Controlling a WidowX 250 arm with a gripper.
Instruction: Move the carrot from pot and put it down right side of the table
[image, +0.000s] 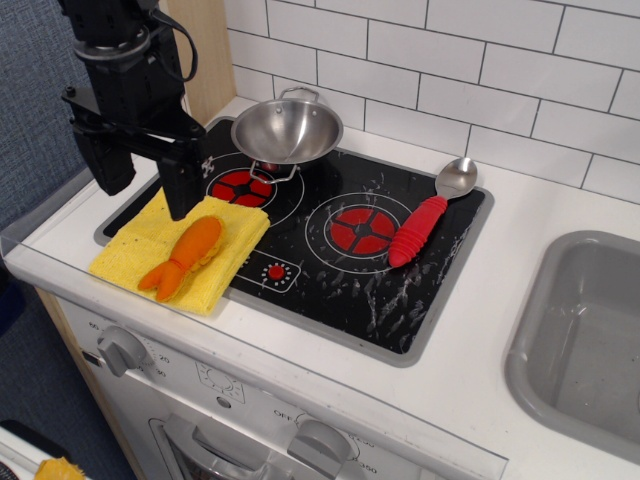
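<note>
The orange carrot (184, 257) lies on a yellow cloth (180, 248) at the front left of the black hob, its forked end toward the front. The shiny steel pot (286, 130) stands empty behind the left burner. My black gripper (143, 180) hangs above the cloth's back left part, just behind and left of the carrot. Its two fingers (178, 180) are spread wide apart and hold nothing. The white table (520, 210) runs off to the right.
A spoon with a red ribbed handle (421, 225) lies along the hob's right side. A grey sink (590, 335) is set in the counter at the far right. A white tiled wall stands behind. A wooden panel is behind the arm.
</note>
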